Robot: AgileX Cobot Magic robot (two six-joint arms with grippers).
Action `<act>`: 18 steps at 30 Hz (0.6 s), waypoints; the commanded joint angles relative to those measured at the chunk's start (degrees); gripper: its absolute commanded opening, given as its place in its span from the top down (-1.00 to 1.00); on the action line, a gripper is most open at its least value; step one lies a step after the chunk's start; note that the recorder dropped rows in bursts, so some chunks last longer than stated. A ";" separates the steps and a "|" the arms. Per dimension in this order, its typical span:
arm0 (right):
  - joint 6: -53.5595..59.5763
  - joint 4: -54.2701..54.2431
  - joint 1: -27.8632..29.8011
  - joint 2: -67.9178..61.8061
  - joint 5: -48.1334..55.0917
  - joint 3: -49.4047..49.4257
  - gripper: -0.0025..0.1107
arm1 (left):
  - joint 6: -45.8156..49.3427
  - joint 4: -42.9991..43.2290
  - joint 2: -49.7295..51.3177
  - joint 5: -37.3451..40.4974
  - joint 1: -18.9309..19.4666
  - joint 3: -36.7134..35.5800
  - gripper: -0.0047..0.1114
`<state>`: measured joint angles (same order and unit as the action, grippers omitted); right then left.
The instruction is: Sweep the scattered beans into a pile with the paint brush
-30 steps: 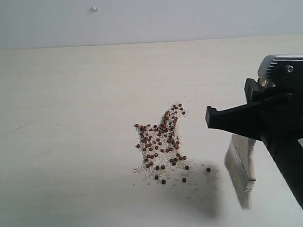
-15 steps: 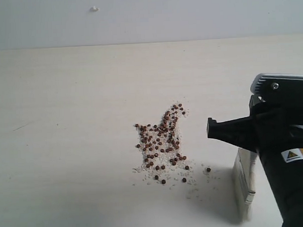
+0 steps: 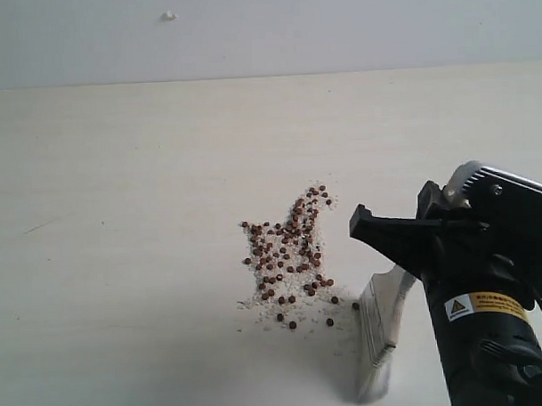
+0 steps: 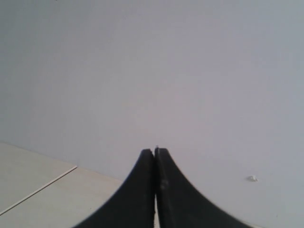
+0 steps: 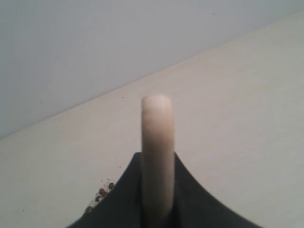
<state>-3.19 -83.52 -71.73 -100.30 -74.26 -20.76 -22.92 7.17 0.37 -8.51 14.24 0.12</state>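
The beans [image 3: 289, 258] lie in a loose patch among white grains near the table's middle; a few [image 5: 102, 192] show in the right wrist view beside the gripper's finger. My right gripper [image 3: 415, 251] is shut on the paint brush [image 3: 382, 328], which hangs bristles-down against the table at the patch's right edge. Its light wooden handle [image 5: 157, 152] stands between the closed fingers in the right wrist view. The left gripper [image 4: 155, 156] is out of the exterior view; its wrist view shows the jaws pressed together with nothing held.
The pale wooden table [image 3: 120, 217] stretches wide around the patch and ends at a grey wall [image 3: 265, 29]. A small white speck [image 3: 167, 16] sits on that wall.
The right arm has dropped and shifted left, carrying the brush to the patch's right edge. The stray bean at the lower right has been pushed leftward.
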 commanded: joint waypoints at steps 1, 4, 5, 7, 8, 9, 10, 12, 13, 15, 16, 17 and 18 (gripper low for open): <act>-6.90 -0.41 0.82 -2.66 4.29 0.34 0.96 | 0.25 -0.35 -0.37 0.04 0.13 -0.12 0.92; -11.18 0.14 2.33 -3.63 4.29 0.34 0.96 | 0.25 -0.35 -0.37 0.04 0.13 -0.12 0.92; -12.94 0.25 2.56 -3.74 4.29 0.34 0.96 | 0.25 -0.35 -0.37 0.04 0.13 -0.12 0.92; -15.82 0.11 2.56 -3.96 4.29 0.34 0.96 | 0.25 -0.35 -0.37 0.04 0.13 -0.12 0.92; -17.25 0.11 2.84 -4.09 4.29 0.34 0.96 | 0.25 -0.35 -0.37 0.04 0.13 -0.12 0.92; -18.41 0.30 3.33 -4.09 4.29 0.34 0.96 | 0.25 -0.35 -0.37 0.04 0.13 -0.12 0.92; -19.37 0.89 3.77 -4.21 4.29 0.34 0.96 | 0.25 -0.35 -0.37 0.04 0.13 -0.12 0.92; -20.72 1.97 4.64 -4.24 4.29 0.34 0.96 | 0.25 -0.35 -0.37 0.04 0.13 -0.12 0.92; -20.73 2.34 4.93 -4.24 4.29 0.34 0.96 | 0.25 -0.35 -0.37 0.04 0.13 -0.12 0.92; -20.25 2.29 5.92 -4.24 4.29 0.34 0.96 | 0.25 -0.35 -0.37 0.04 0.13 -0.12 0.92; -18.57 2.19 6.17 -4.24 4.29 0.34 0.96 | 0.25 -0.35 -0.37 0.04 0.13 -0.12 0.92; -16.63 2.19 6.17 -3.87 4.29 0.34 0.96 | 0.25 -0.35 -0.37 0.04 0.13 -0.12 0.92; -16.36 2.69 6.17 -3.48 4.29 0.34 0.96 | 0.25 -0.35 -0.37 0.04 0.13 -0.12 0.92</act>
<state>-22.85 -81.24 -65.97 -104.13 -71.75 -20.76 -22.92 7.17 0.37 -8.51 14.24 0.12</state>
